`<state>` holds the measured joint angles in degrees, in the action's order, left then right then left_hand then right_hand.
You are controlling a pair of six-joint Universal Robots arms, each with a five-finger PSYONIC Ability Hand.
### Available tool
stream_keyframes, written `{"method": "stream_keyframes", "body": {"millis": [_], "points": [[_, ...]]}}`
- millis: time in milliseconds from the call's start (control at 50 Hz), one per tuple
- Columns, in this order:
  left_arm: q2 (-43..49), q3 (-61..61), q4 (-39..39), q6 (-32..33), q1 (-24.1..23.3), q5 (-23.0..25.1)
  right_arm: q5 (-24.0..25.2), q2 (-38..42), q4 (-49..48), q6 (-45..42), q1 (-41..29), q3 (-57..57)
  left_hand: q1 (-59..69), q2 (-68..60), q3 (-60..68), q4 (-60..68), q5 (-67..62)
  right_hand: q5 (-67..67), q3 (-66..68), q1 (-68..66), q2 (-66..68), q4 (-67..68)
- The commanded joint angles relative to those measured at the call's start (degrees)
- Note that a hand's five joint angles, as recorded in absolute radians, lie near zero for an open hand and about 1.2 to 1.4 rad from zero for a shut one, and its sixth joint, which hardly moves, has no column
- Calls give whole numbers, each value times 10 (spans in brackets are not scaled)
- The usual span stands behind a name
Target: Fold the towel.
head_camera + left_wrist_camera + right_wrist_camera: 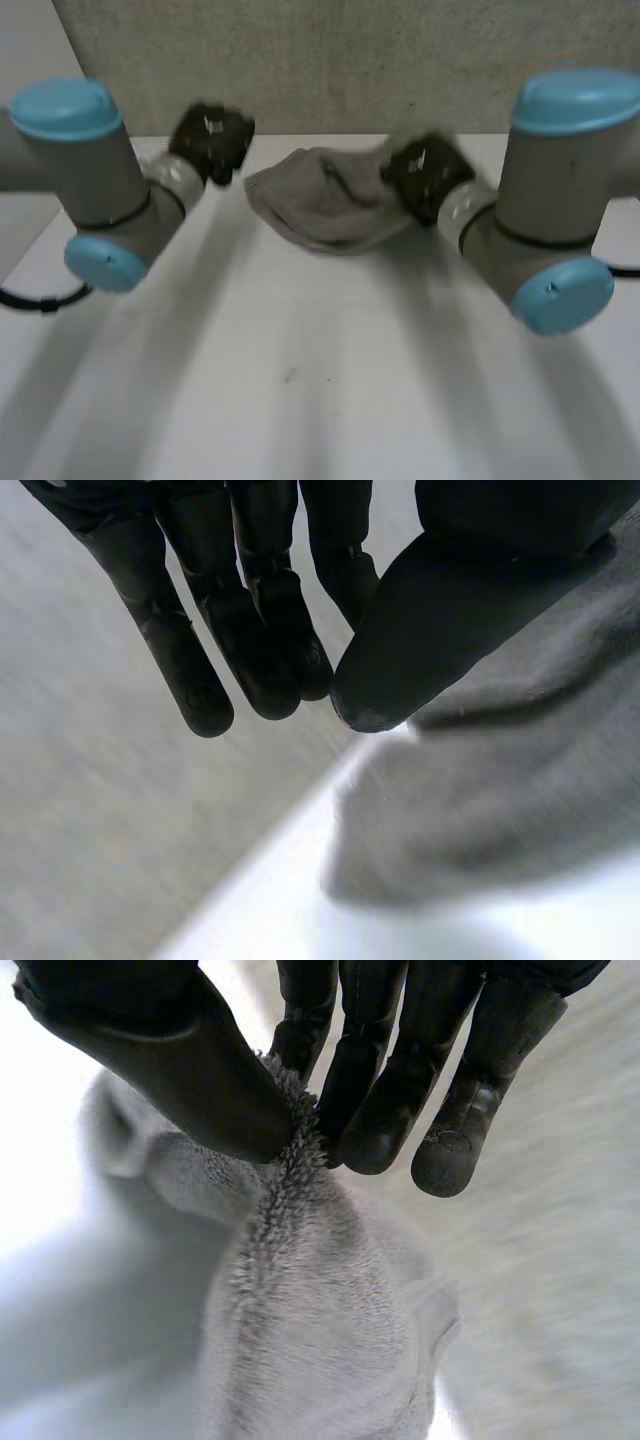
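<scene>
Right hand (170, 1050) tight on bunched, seemingly grey towel (300, 1320)

Overhead and close wrist views share the towel (305, 212)

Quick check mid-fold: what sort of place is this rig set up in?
Probably a lab or test bench rather than a home: a plain white table, a featureless grey wall right behind it, and a crumpled grey towel as the work piece.

My left arm (95, 175) & right arm (550, 190) are fat grey tubes w/ round light-blue caps (65, 108). I see the left hand (212, 140) & right hand (425, 175): both black, long smooth fingers (190, 670).
</scene>
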<state>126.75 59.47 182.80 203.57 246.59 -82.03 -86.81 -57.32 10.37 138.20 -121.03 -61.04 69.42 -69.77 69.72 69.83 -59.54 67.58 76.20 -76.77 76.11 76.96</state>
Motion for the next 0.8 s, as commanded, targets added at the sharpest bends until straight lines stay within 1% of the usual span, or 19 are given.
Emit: {"method": "stream_keyframes", "body": {"millis": [20,60,80,100,120,180,220,240,280,340,380,460,500,540,560,600,640,700,800], "points": [[-10,124,1,6,2,1,5,-2,18,5,-1,-62,86,-82,83,82,-85,24,38,-32,39,30],[-14,161,14,-8,-5,-2,-6,-6,19,8,-1,-58,-204,207,-207,-208,205,24,38,-32,39,30],[-14,161,14,-8,-5,-2,-6,-6,19,8,-1,-58,-205,209,-208,-209,206,24,38,-32,39,30],[-18,177,23,-24,-10,-4,-21,-9,19,8,-1,-55,-442,445,-445,-446,443,24,38,-32,39,30],[-25,192,31,-44,-15,-4,-41,-11,19,8,-3,-48,-582,586,-585,-586,583,24,38,-32,39,30],[-34,205,38,-69,-24,-3,-62,-14,19,14,-6,-38,-562,565,-565,-566,563,24,38,-32,39,30],[-53,229,59,-120,-40,-4,-99,-19,20,43,-17,-17,-553,557,-556,-558,555,24,38,-32,39,30],[-53,229,59,-121,-40,-4,-99,-19,20,43,-17,-17,-553,557,-556,-558,555,24,38,-32,39,30],[-72,245,82,-170,-55,-6,-115,-31,29,79,-17,-2,-552,555,-555,-556,553,24,38,-32,39,30],[-80,252,92,-194,-62,-6,-115,-40,40,97,-17,3,-550,553,-553,-554,551,24,38,-32,39,30],[-85,255,109,-229,-77,-8,-113,-61,65,137,-18,16,-548,552,-551,-552,550,24,38,-32,39,30],[-80,253,114,-259,-94,-16,-112,-82,81,185,-19,32,-547,550,-550,-551,548,24,38,-32,39,30],[-78,251,114,-274,-101,-29,-112,-91,87,207,-20,41,-543,547,-546,-547,544,24,38,-32,39,30],[-64,246,115,-305,-116,-65,-111,-108,102,240,-31,58,-533,537,-536,-537,534,24,38,-32,39,30],[-63,246,115,-305,-116,-65,-111,-108,102,240,-31,58,-533,537,-536,-537,534,24,38,-32,39,30],[-48,234,115,-337,-126,-105,-111,-119,119,256,-43,74,-533,537,-536,-537,534,24,38,-32,39,30],[-41,229,114,-354,-130,-123,-111,-123,127,260,-46,80,-528,532,-531,-532,529,24,38,-32,39,30],[-31,227,113,-391,-133,-146,-111,-129,138,261,-59,87,-511,515,-514,-516,513,24,38,-32,39,30],[-27,228,112,-451,-138,-155,-112,-140,147,276,-79,87,-511,515,-514,-515,512,24,38,-32,39,30]]}}
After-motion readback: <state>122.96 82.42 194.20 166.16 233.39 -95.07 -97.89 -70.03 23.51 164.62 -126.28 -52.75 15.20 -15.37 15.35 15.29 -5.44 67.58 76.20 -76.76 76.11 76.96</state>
